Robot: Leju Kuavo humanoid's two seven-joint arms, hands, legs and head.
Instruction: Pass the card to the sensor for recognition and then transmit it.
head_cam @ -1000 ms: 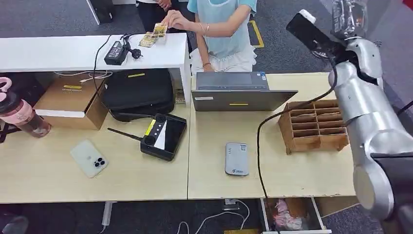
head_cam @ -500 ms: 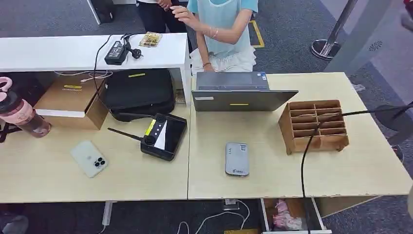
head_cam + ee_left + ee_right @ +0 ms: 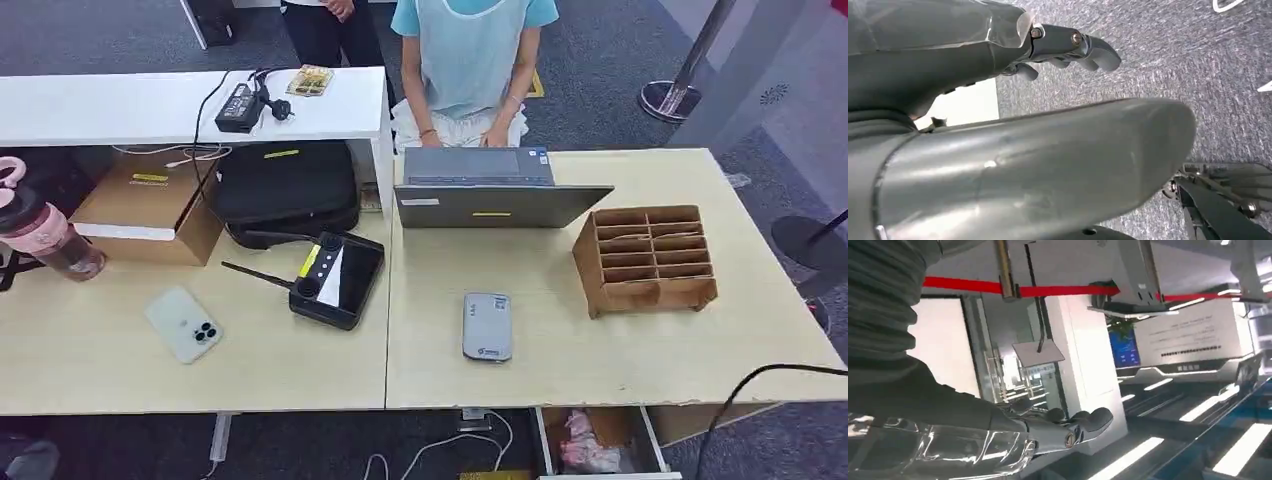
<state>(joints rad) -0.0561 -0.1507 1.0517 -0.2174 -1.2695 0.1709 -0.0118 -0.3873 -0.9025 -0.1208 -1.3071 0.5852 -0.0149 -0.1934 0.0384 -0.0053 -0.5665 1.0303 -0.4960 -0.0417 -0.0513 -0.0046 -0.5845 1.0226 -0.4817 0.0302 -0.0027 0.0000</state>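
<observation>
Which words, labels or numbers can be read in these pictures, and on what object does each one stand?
No text can be read with certainty.
Card reader: small logo near its lower edge, too small to read.
Cardboard box: yellow label, blurred.
Black bag: yellow tag, no legible text.
Laptop: yellow and white stickers, illegible.
Wall board in the right wrist view: lines of print, blurred.

You find no legible text in any view. The card reader (image 3: 487, 326) carries a small mark near its lower edge, too small to read. Yellow labels on the laptop (image 3: 491, 213), the black bag (image 3: 281, 154) and the cardboard box (image 3: 148, 179) are blurred. The wall panel (image 3: 1193, 335) bears lines of print, unreadable and turned.
</observation>
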